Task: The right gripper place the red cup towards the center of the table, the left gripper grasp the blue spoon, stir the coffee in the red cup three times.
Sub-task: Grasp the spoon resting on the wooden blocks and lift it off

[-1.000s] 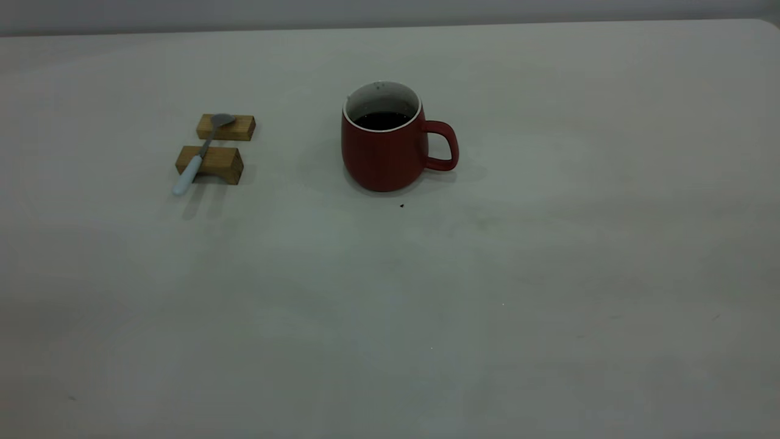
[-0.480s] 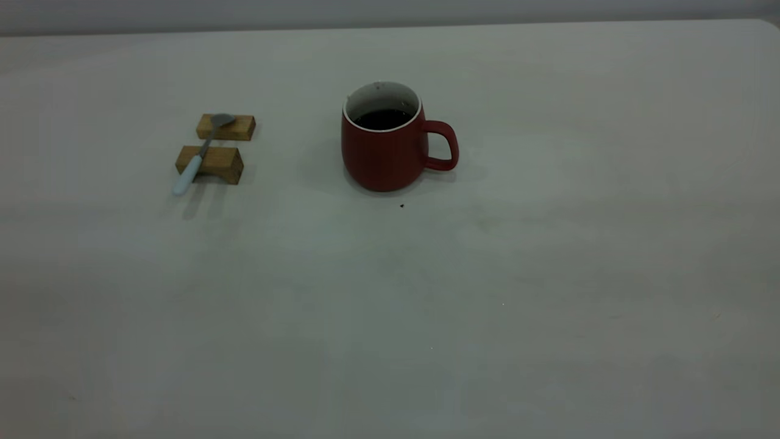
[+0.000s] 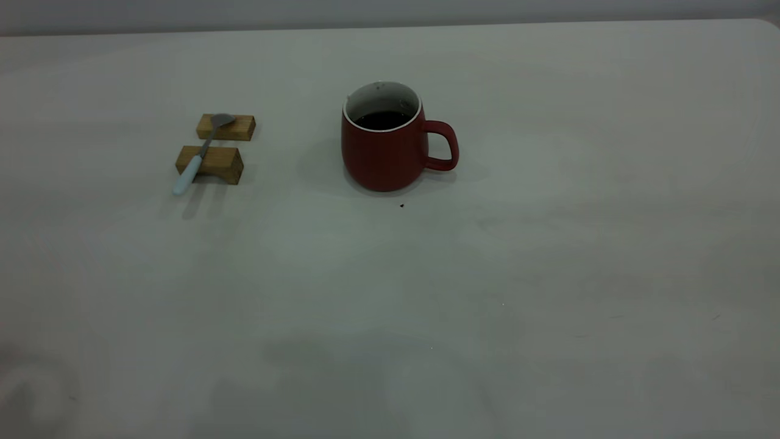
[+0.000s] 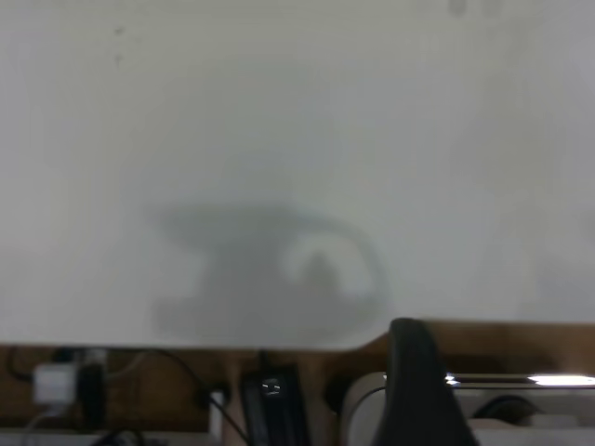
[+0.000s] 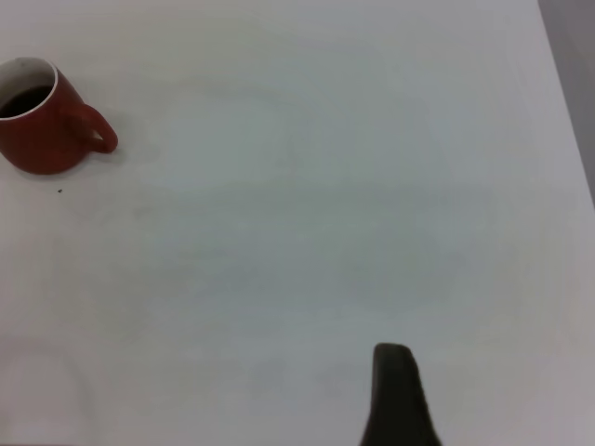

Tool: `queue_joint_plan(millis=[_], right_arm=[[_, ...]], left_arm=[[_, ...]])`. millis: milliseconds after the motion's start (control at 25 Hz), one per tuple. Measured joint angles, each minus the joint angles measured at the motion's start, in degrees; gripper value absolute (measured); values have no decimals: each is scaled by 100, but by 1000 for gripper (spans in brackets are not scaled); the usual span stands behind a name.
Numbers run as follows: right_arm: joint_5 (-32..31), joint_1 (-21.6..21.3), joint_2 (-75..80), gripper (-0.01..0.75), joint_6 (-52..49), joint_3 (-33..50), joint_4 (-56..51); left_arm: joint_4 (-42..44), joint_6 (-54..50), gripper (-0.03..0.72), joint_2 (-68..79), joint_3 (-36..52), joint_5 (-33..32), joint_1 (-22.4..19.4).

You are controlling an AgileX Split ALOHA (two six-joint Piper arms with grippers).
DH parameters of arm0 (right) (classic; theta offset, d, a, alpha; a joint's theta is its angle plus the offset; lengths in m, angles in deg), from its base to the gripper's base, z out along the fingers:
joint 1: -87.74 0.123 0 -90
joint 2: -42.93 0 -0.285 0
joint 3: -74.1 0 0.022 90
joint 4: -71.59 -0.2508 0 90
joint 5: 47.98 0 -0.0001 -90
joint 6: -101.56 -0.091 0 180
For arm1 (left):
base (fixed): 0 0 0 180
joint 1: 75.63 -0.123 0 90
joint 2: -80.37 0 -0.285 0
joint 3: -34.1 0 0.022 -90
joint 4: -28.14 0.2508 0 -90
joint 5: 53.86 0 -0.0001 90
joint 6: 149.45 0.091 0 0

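The wide off-white counter (image 3: pixel 548 256) fills almost the whole exterior view, with a grey wall strip behind it. The red cup (image 3: pixel 385 145) stands upright near the middle of the far part of the counter, its loop handle pointing to the right side, and the dark coffee (image 3: pixel 382 119) lies low inside its white interior. Well apart to the left, two small wooden blocks (image 3: pixel 214 163) sit one behind the other, and the blue spoon (image 3: pixel 200 153) rests across them, its grey bowl on the far block and its pale handle sticking out over the near block toward the counter. No arm appears in the exterior view. In the left wrist view only one dark finger of the left hand (image 4: pixel 416 386) shows, above the counter edge; I cannot tell how far it is open, and it touches nothing. The right hand (image 5: pixel 395 395) also shows one dark finger only, over bare counter, far from the cup; its opening cannot be told either.
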Motion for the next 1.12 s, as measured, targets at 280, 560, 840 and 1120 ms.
queue_joint_plan(millis=[280, 560, 840, 1120], right_arm=[[-4, 0, 0, 572, 0, 0, 0], [-11, 0, 0, 572, 0, 0, 0], [-11, 0, 0, 572, 0, 0, 0], [-11, 0, 0, 572, 0, 0, 0]], left_arm=[[-269, 138, 535, 2207, -464, 1284, 0], [-368, 148, 535, 4546, -1376, 2135, 274], [-411, 82, 535, 6519, -2796, 2246, 789], [-411, -120, 535, 7657, -3947, 1813, 871]])
